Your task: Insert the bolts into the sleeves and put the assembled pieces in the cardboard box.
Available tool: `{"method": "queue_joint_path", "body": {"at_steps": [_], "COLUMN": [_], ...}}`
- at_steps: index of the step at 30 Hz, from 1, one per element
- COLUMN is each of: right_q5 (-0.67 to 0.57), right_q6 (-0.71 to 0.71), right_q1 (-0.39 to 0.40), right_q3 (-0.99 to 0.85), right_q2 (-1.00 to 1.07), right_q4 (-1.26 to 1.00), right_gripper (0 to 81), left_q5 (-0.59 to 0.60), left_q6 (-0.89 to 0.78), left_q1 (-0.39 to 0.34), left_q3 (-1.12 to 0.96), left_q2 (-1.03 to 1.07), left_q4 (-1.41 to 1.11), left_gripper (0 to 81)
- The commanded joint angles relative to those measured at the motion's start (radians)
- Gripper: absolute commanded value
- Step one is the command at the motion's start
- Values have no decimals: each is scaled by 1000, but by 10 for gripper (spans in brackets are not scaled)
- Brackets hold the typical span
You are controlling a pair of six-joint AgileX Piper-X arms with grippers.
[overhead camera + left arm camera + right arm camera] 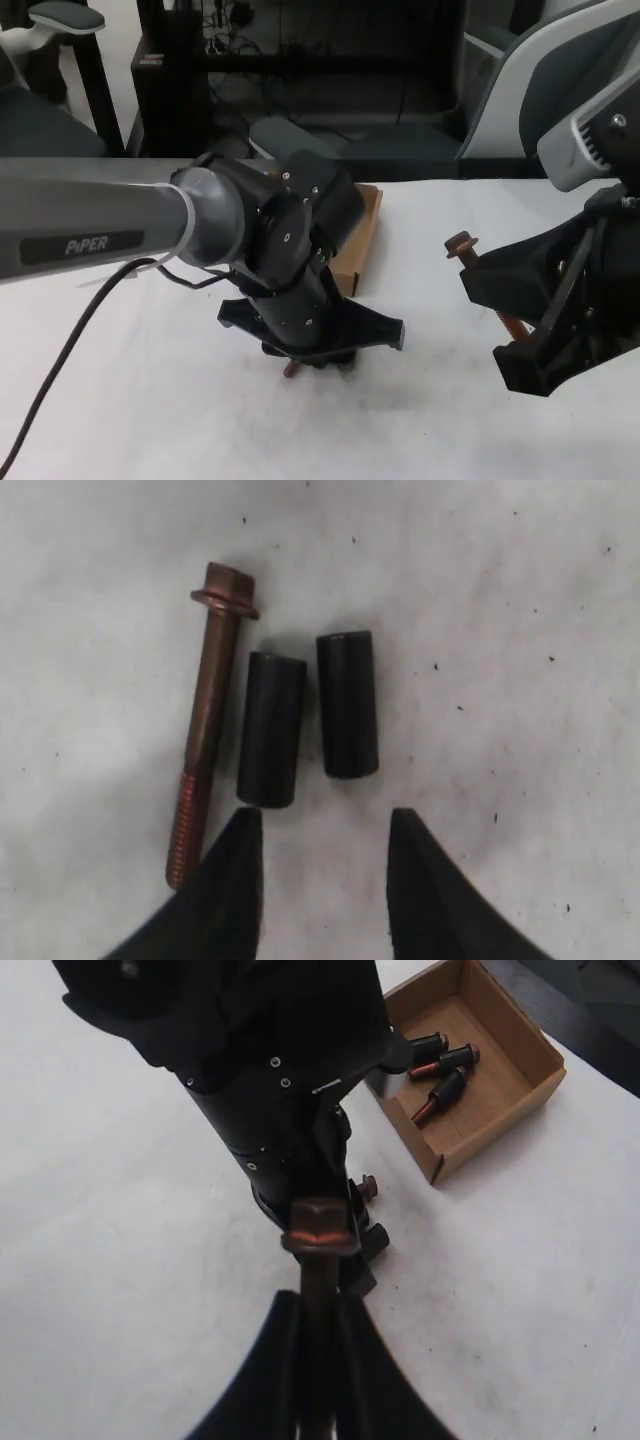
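Nearest, at the right of the high view: grips the held bolt [320,1228] in the right tool [318,1305], clamped on the shank with the flanged head clear of the fingertips. Aims that head roughly toward the left arm's patch of worktop [150,400].

Farther in, mid-worktop: hangs the left tool [325,865] low over the loose parts, spread open and carrying nothing. Just beyond its fingertips [240,870], lying flat: two black sleeves, an inner sleeve [272,730] and an outer sleeve [347,702], side by side with a sliver of gap. Just beside the inner one: a loose bolt [210,730]. Long axes of all three about parallel, running away from the tool and crosswise to its closing line. By that lie, a squeeze would fall across a sleeve's width, not along its length. Seems to line the open gap up mostly with the outer sleeve, the one farther from the loose bolt; hard to tell how high above it. Puts the left tool plainly nearer the sleeves, with the right tool well apart, off to the side.

Judged as the step in hand: taking up a sleeve to meet the held bolt.

Farthest: the cardboard box [500,1110], beyond the left arm, with three assembled pieces [445,1060] already inside.
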Motion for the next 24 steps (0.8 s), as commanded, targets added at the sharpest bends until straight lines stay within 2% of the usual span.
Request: {"method": "queue_joint_path", "body": {"at_steps": [1,10,14,17,24], "right_q5": [-5,-5,-5,-5,-5], "right_q6": [-8,-8,-8,-8,-8], "right_q1": [0,0,0,0,0], "right_q3": [-3,-3,-3,-3,-3], "right_q2": [-11,-11,-11,-11,-11], "right_q4": [-3,-3,-3,-3,-3], "right_gripper": [4,4,4,4,4], "left_q5": [-6,-4,43,82,51], "left_q6": [20,29,116,199,197], "left_q1": [4,53,84,88,70], "left_q3": [-9,-9,-9,-9,-9], "left_q2": [-4,-4,-4,-4,-4], "left_q4": [-38,-51,-51,-43,-38], "left_gripper": [413,413,413,413,413]}}
